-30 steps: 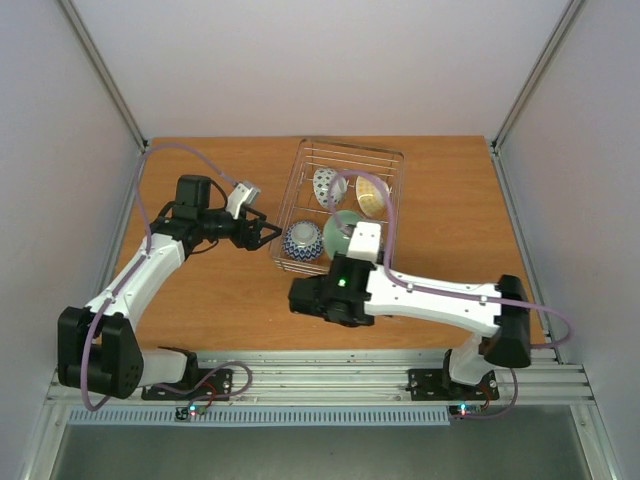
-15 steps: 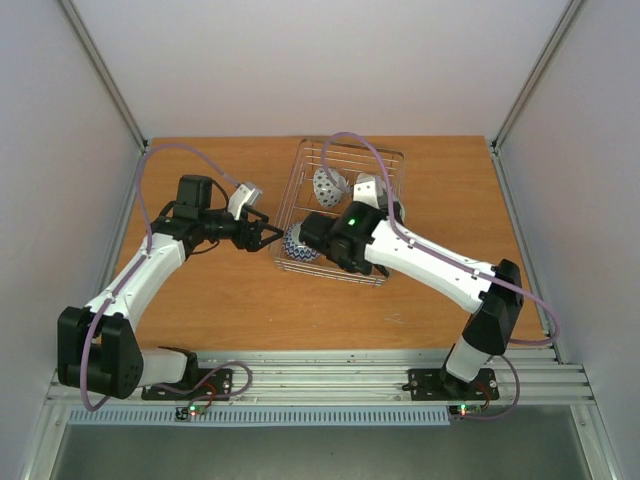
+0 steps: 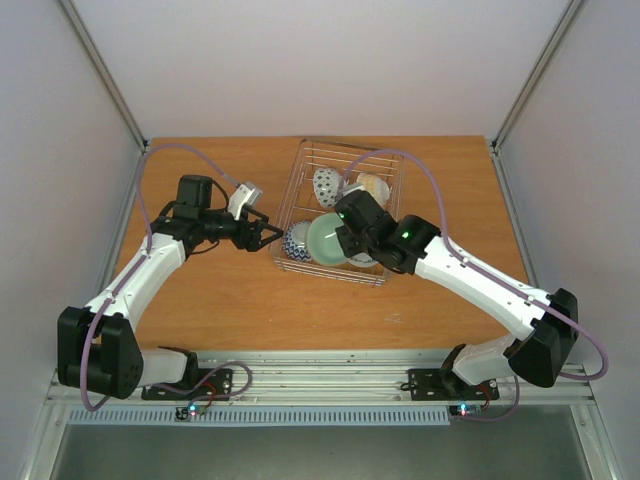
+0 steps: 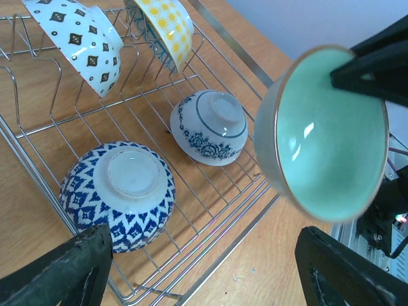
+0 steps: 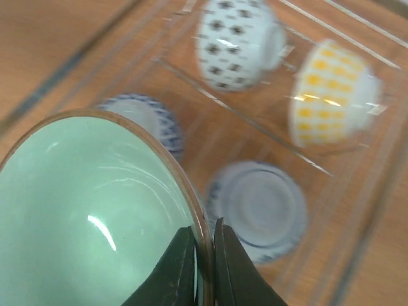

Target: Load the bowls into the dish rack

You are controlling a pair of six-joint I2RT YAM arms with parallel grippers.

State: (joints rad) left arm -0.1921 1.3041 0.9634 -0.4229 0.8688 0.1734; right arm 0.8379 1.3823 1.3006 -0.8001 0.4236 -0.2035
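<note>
Right gripper [image 5: 204,252] is clamped on the rim of the green bowl [image 3: 326,240]. In the last second you've swung it from the rack's near side further over the rack [image 3: 352,147], so it looks ready to set down. Left gripper [image 3: 264,236] stays put, fingers apart. No writing is readable.

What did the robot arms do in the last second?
The right arm swung from the near side of the dish rack to above it. The right fingers kept the green bowl pinched by its rim, tilted over the rack's near end. The left fingers stayed open beside the rack. The rack and the other bowls seen inside did not move.
</note>
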